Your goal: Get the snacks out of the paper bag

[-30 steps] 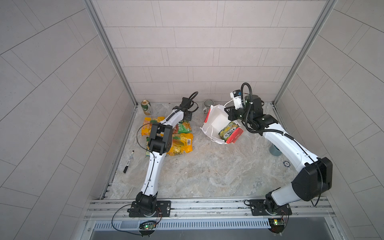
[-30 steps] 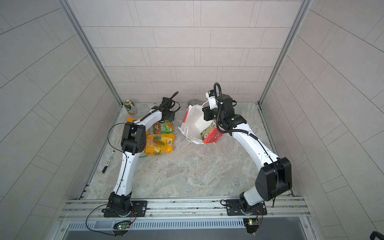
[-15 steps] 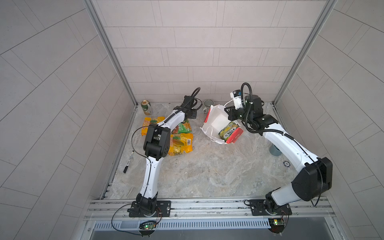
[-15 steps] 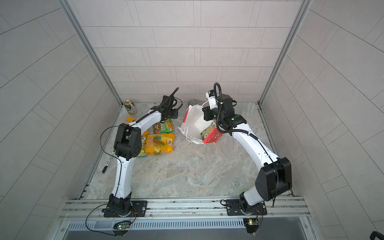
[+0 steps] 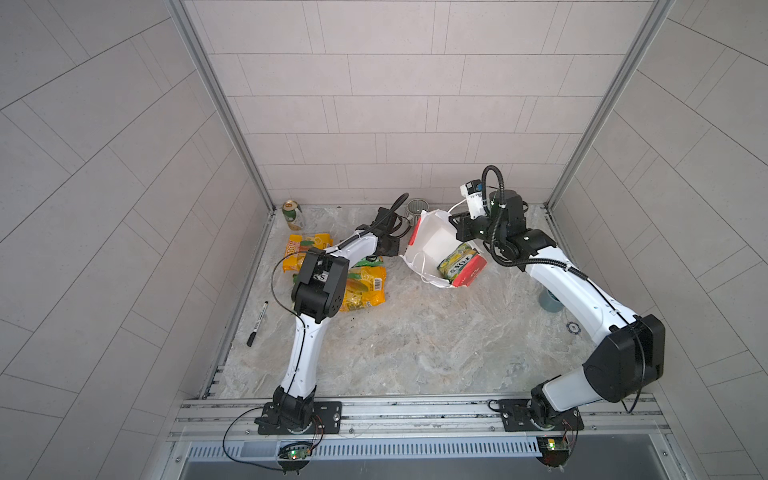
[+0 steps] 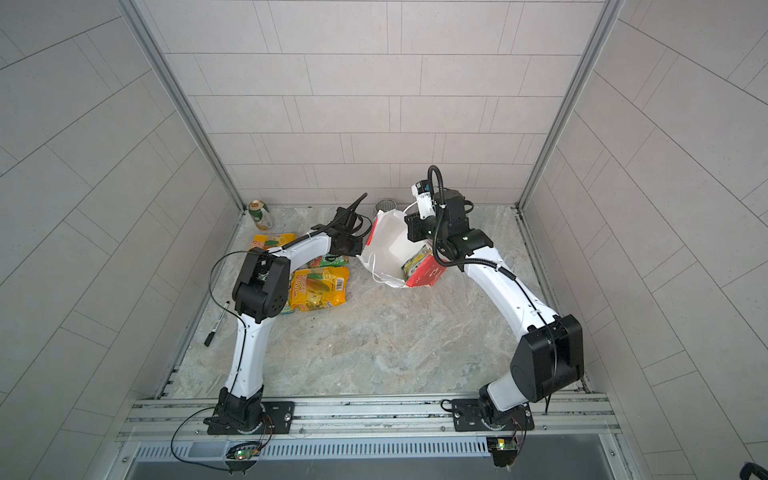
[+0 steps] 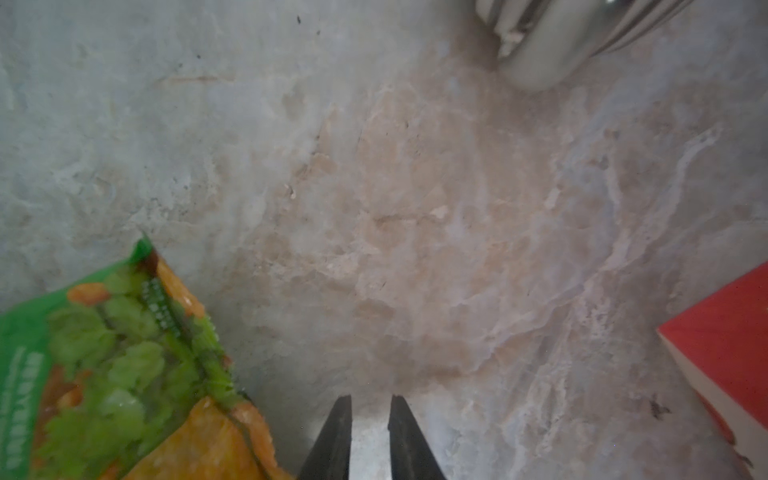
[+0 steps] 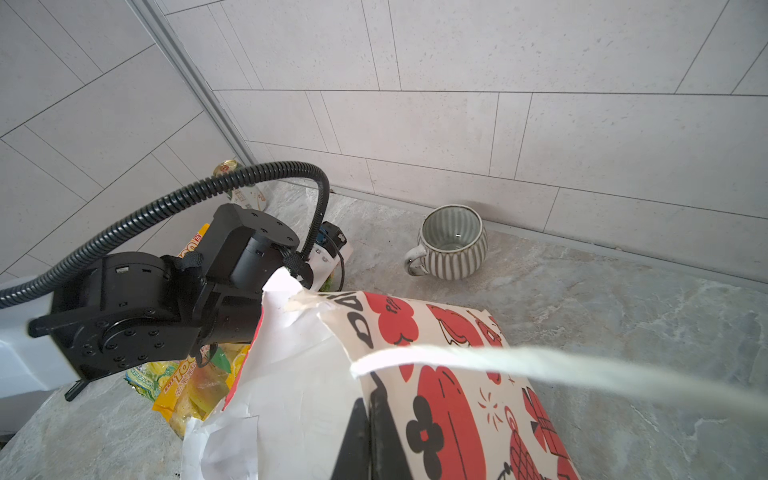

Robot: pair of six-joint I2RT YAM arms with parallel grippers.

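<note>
The paper bag [image 5: 432, 243] [image 6: 388, 245] lies tipped on the floor with its mouth open, and a green-yellow FOX'S packet [image 5: 457, 259] [image 6: 415, 262] sits inside. My right gripper [image 8: 370, 399] [image 5: 452, 217] is shut on the bag's printed rim [image 8: 449, 374], beside its white cord handle [image 8: 540, 365]. Left of the bag lie four snacks: a yellow-orange packet [image 5: 363, 289] [image 6: 318, 286], another [image 5: 305, 243], a green one, and a green-yellow one. My left gripper [image 7: 370, 401] [image 5: 395, 249] hangs over bare floor between the green packet and the bag's red side [image 7: 727, 332]. Its jaws stand narrowly apart, holding nothing.
A ribbed grey mug [image 5: 415, 208] [image 8: 453, 241] stands behind the bag near the back wall. A green-gold can [image 5: 292, 214] is in the back left corner. A black marker [image 5: 257, 318] lies by the left wall. A blue-grey cup [image 5: 550, 301] sits behind my right arm.
My left gripper has swung from over the snack pile toward the bag's left side, and its jaws have narrowed. The right gripper and the bag have not moved.
</note>
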